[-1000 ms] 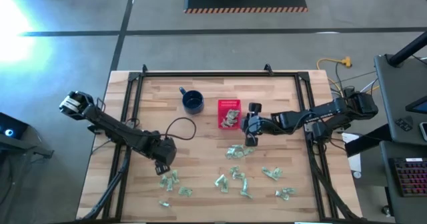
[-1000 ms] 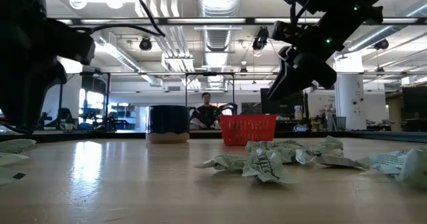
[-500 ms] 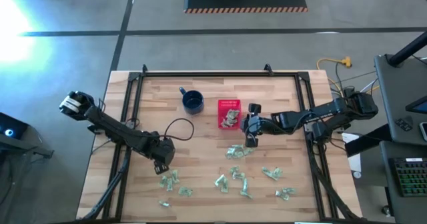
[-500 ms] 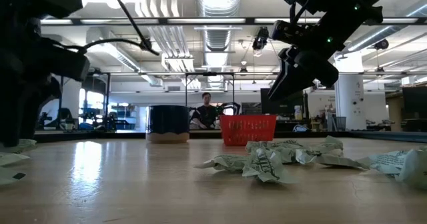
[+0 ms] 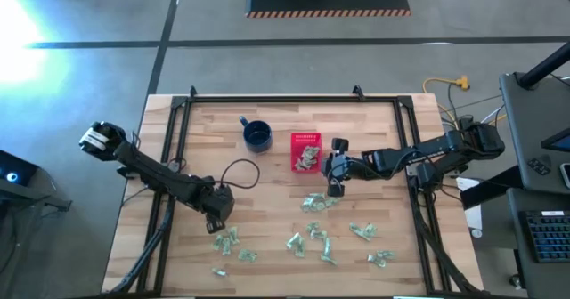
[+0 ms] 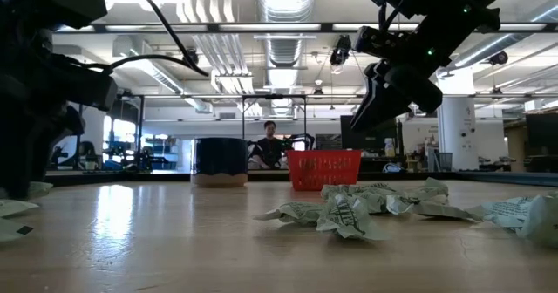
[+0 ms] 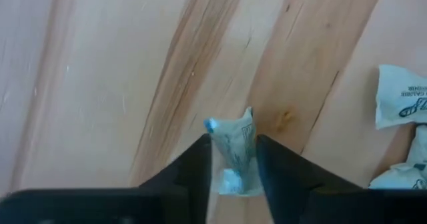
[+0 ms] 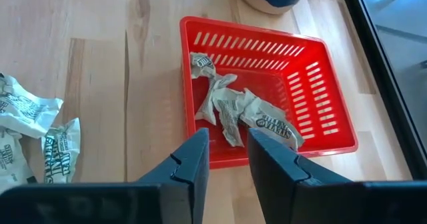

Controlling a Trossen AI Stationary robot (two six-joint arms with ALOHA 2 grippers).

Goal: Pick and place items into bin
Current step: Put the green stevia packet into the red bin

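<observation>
The red basket (image 5: 305, 140) stands mid-table with a few pale green wrappers (image 8: 233, 107) lying inside it. More wrappers lie loose on the wood: a cluster (image 5: 319, 203) just near of the basket and others along the near edge (image 5: 312, 241). My left gripper (image 5: 216, 219) is low over the near-left group (image 5: 227, 241), shut on one wrapper (image 7: 233, 151). My right gripper (image 5: 336, 188) hangs to the right of the basket above the table (image 6: 370, 119), slightly open, holding nothing (image 8: 228, 141). My left gripper pinches one pale green wrapper between its two fingers (image 7: 200, 164), which come down from above. The wrapper's twisted end (image 7: 230, 125) sticks out past the fingertips. The wrapper seems to lie on the wood still; I cannot tell if it is lifted.
A dark blue mug (image 5: 257, 136) stands left of the basket. A black cable loop (image 5: 240, 170) hangs in the air between my left arm and the mug. A black frame rail (image 5: 267, 99) runs around the table. A person sits far behind the table (image 6: 270, 145).
My left gripper has come down toward the table at the near-left wrappers, ending low at the table top. The right arm and the basket have kept still.
</observation>
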